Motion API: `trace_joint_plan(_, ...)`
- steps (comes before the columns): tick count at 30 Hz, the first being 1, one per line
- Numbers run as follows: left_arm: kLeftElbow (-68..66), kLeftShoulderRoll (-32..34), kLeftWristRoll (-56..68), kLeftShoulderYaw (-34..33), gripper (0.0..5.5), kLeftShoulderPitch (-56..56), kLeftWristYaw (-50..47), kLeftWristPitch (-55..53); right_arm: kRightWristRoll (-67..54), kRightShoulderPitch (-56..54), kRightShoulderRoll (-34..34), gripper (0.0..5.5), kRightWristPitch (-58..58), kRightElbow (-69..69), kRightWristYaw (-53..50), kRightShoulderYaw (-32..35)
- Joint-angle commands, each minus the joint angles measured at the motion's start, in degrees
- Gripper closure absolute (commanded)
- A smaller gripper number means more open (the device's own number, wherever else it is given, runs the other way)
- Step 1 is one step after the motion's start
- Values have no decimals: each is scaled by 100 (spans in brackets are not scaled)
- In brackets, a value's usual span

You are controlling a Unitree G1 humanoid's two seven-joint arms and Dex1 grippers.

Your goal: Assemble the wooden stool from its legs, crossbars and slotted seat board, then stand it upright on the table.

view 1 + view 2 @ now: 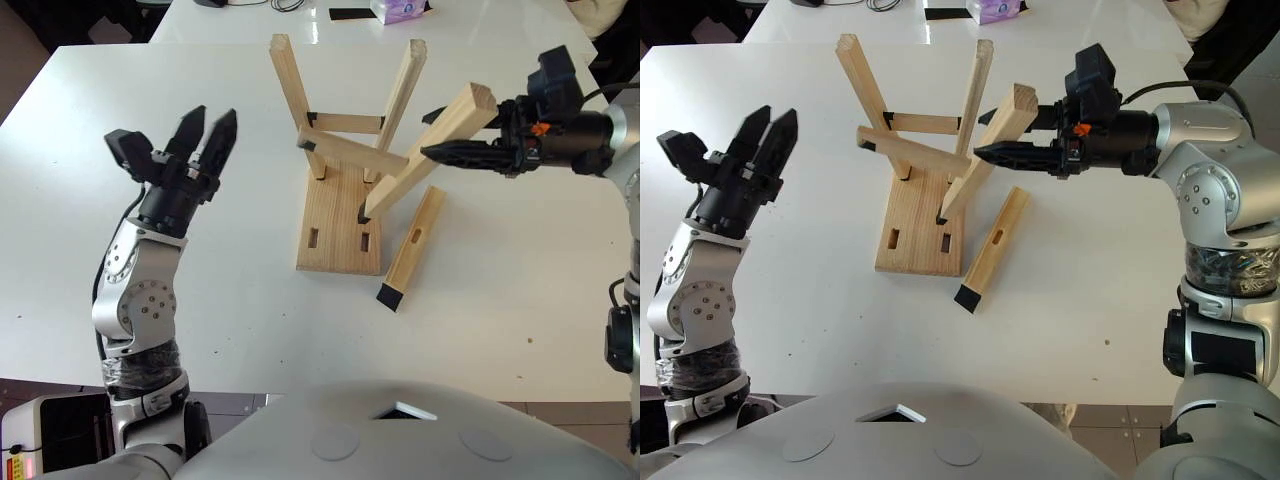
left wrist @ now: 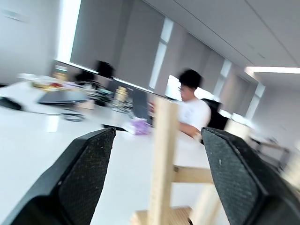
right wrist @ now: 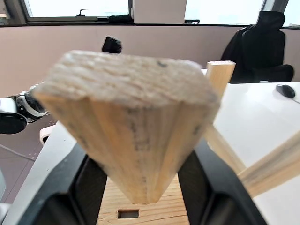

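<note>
We see the board (image 1: 335,250) lying flat near the middle of the white table (image 1: 520,300), with two open slots (image 1: 313,237) at its near end; from its far end rise the left upright (image 1: 290,85) and the right upright (image 1: 405,80), leaning apart towards their tops; a crossbar (image 1: 345,123) joins them low down; a slanted bar (image 1: 350,152) runs from a free end in the air, well above the foot of the left upright, towards our right, just in front of the crossbar

Our right gripper (image 1: 424,135) comes in from the right, level above the table, its fingers (image 3: 89,187) closed on either side of the held leg (image 1: 400,180) near that leg's upper end; the held leg tilts up and to the right, and its lower end meets the board by the right edge; we cannot tell whether it sits in a slot; the slanted bar touches or crosses it about halfway up

A loose leg (image 1: 415,240) lies flat on the table just beside the board's right edge, its black cap (image 1: 388,296) at the near end

Our left gripper (image 1: 216,112) is raised above the table well to the left of the board, pointing up and away; its fingers (image 2: 86,173) stand wide apart and hold nothing
</note>
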State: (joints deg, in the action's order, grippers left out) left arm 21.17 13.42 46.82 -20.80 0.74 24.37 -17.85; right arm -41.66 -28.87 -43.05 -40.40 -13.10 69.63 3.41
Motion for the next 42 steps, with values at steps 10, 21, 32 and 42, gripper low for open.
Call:
trace_joint_plan(10, -525, -669, -357, -365, 211, -78, -1444, 418, 109, 532, -276, 348, 205, -459, 87, -94)
trace_joint_plan(21, -591, -736, -491, -320, 211, -105, -1565, 588, 226, 714, -280, 348, 284, -488, 139, -287)
trace_joint_plan(32, -612, -910, -571, -219, 211, 3, -1582, 743, 95, 376, -228, 348, 279, -407, 97, -269)
trace_joint_plan(42, -572, -1045, -598, -138, 211, 155, -1558, 832, 28, 263, -338, 348, 210, -314, 190, -193)
